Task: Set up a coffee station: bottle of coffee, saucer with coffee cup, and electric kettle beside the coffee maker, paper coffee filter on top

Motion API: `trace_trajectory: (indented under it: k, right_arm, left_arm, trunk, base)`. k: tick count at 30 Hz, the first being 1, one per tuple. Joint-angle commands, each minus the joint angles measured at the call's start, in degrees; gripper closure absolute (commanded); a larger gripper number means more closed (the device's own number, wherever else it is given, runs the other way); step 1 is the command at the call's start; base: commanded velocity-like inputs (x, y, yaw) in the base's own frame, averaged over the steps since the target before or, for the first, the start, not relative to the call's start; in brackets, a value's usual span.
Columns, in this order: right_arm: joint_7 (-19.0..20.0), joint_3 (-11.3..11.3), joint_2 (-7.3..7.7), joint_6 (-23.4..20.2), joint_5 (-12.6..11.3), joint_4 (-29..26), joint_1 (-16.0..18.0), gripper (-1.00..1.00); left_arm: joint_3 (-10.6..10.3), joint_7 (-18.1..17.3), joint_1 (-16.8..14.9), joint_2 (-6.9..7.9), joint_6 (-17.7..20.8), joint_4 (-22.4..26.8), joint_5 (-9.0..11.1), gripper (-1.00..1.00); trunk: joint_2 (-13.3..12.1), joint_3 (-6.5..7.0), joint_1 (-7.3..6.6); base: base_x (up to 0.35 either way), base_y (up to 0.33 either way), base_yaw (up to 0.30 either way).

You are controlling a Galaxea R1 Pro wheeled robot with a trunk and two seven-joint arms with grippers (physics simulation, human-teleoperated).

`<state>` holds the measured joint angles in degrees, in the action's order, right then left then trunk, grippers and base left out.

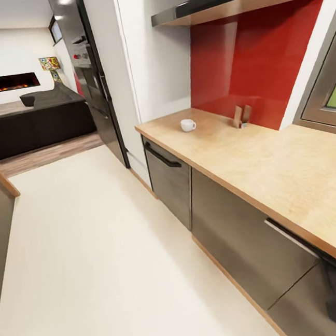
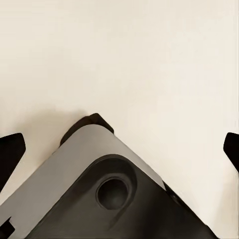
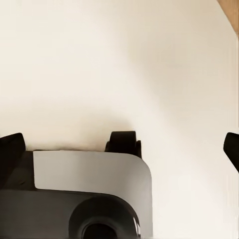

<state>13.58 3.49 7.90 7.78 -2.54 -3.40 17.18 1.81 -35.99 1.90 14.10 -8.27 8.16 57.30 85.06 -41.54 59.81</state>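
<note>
Robot judged in transit: both claws, left claw and right claw, are held wide, empty, floor-pointed; coffee cup is seen near small brown wooden objects on surface.

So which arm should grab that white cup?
Probably the right: the coffee cup sits on the kitchen countertop along the robot's right side. The left gripper and right gripper both hang open over the floor.

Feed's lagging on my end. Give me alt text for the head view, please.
A coffee cup stands near small brown wooden objects on the far end of a long beige countertop running along the right, before a red backsplash. Grey cabinets sit below, pale floor to the left.
</note>
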Motion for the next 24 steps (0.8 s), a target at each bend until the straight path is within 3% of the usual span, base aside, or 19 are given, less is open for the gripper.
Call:
trace_trajectory:
  k: [1,5,8,13,16,24]
  right_arm:
    - [0.42,0.11,-0.26,0.1,-0.27,-0.1,0.04,-1.0]
    - [0.5,-1.28,-1.82,-0.19,-0.27,-4.46,0.05,-1.0]
    - [0.55,-5.33,-3.3,-0.47,-0.3,-9.32,0.05,-1.0]
    - [0.57,-9.2,-4.0,-3.61,-0.37,-17.54,0.05,-1.0]
    - [0.49,-9.74,-4.08,-4.98,-0.36,-18.98,0.05,-1.0]
    - [0.42,-9.94,-4.1,-5.38,-0.36,-18.41,0.03,-1.0]
  left_arm:
    - [0.12,-0.18,0.03,0.01,-0.11,0.88,-0.17,-1.0]
    - [0.16,-0.64,0.03,0.07,0.11,7.06,-0.17,-1.0]
    - [0.19,-0.83,0.03,0.17,0.35,13.36,-0.18,-1.0]
    - [-0.31,-0.82,0.03,0.09,1.09,19.8,-0.24,-1.0]
    - [-2.1,-0.81,0.03,0.04,1.25,20.72,-0.24,-1.0]
    - [-3.02,-0.74,0.03,-1.01,1.16,20.72,-0.18,-1.0]
  trunk:
    - [0.02,-0.05,0.02]
    - [0.02,-0.08,0.02]
    - [0.02,-0.08,0.02]
    - [0.02,-0.08,0.02]
    - [0.02,-0.13,0.02]
    - [0.02,-0.5,0.02]
  base:
    - [0.082,0.058,0.199]
    - [0.036,0.025,0.087]
    - [0.011,0.008,0.026]
    - [0.003,0.002,0.008]
    - [0.0,0.0,0.048]
    - [0.029,0.0,0.176]
